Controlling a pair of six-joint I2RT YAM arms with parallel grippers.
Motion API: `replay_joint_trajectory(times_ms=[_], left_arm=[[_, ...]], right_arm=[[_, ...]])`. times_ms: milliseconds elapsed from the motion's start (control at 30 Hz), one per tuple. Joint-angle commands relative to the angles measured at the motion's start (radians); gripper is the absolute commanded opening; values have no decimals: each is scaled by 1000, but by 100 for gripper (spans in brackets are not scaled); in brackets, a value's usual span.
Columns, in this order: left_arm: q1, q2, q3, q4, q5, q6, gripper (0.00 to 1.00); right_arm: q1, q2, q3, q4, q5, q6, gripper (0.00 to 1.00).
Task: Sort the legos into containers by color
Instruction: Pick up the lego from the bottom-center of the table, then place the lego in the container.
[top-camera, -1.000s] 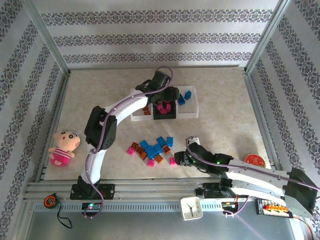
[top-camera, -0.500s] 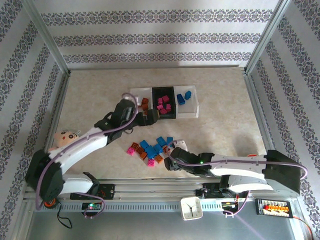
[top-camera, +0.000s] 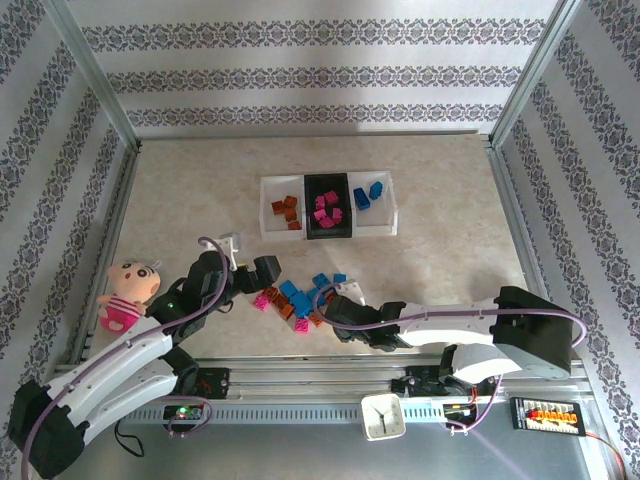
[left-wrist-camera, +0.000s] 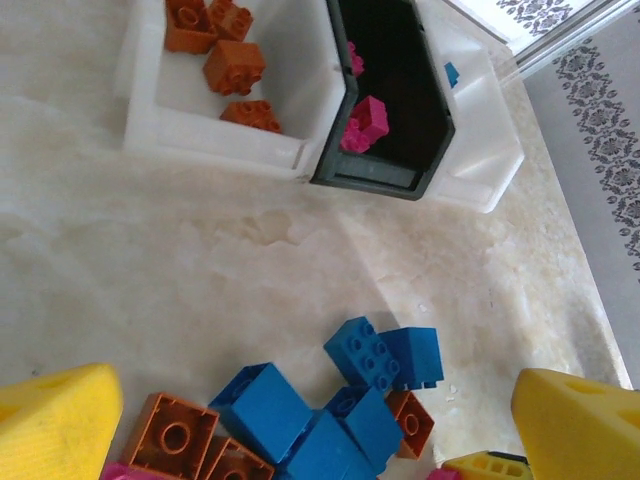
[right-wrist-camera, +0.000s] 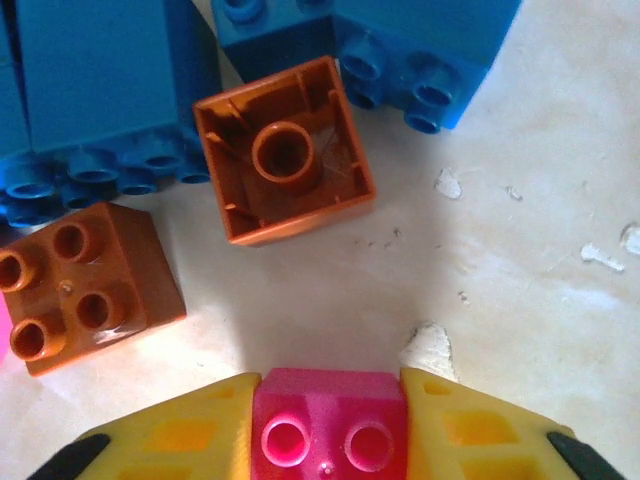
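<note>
Legos (top-camera: 300, 295) lay partly sorted: a loose pile on the bench (top-camera: 440, 200) beneath the two hands, and the rest in the containers (left-wrist-camera: 200, 150) farther out ahead of both. The three joined containers held four orange-brown bricks (left-wrist-camera: 235, 65) in the white one to the left, roughly four magenta bricks (top-camera: 326, 207) in the black middle one, and two blue bricks (top-camera: 368, 192) in the white one to the right.

The left hand (left-wrist-camera: 315, 410) hung over the pile with its yellow fingers wide apart, gripping nothing. Just ahead of its fingertips about five loose blue bricks (left-wrist-camera: 370, 350) sat bunched together, with three loose orange-brown bricks (left-wrist-camera: 175, 435) at their edges.

The right hand (right-wrist-camera: 328, 390) was clamped on one magenta brick (right-wrist-camera: 328, 425), whose two visible studs faced the wrist camera. Just ahead of its fingers lay two more orange-brown pieces, an upturned brick (right-wrist-camera: 285, 150) showing its hollow underside and a studs-up brick (right-wrist-camera: 85, 280) to the left. At least two blue ones crowded just beyond them.

A plush doll (top-camera: 128, 293) sat well off to the left hand's left. A small clock (top-camera: 381, 416), its face too small to read, and a tape measure (top-camera: 100, 402) lay behind both hands by the arm bases.
</note>
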Motion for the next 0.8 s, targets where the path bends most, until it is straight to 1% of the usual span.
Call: replay_joint_trajectory(times_ms=[0, 100, 167, 267, 333, 433, 533, 633, 767], left_arm=[[-11, -46, -29, -65, -26, -32, 100], [-11, -89, -70, -71, -23, -49, 100], [-11, -118, -101, -63, -15, -65, 100], [-11, -151, -137, -66, -16, -83, 100], [-11, -163, -148, -72, -12, -88, 100], [-12, -174, -158, -85, -5, -94, 100], [-11, -175, -167, -96, 2, -101, 100], [-11, -174, -176, -99, 12, -110, 100], [-12, -175, -182, -111, 19, -118, 100]], right_arm=[[7, -66, 15, -48, 30, -20, 25], [-21, -144, 56, -100, 46, -93, 23], [-67, -181, 107, -128, 41, -169, 22], [-186, -191, 196, -131, -14, -262, 22], [-272, -158, 261, -103, -45, -315, 22], [-371, -54, 368, -77, -75, -379, 22], [-450, 96, 500, -61, -106, -411, 22], [-501, 244, 629, -65, -114, -435, 22], [-537, 433, 796, -101, -92, -455, 23]])
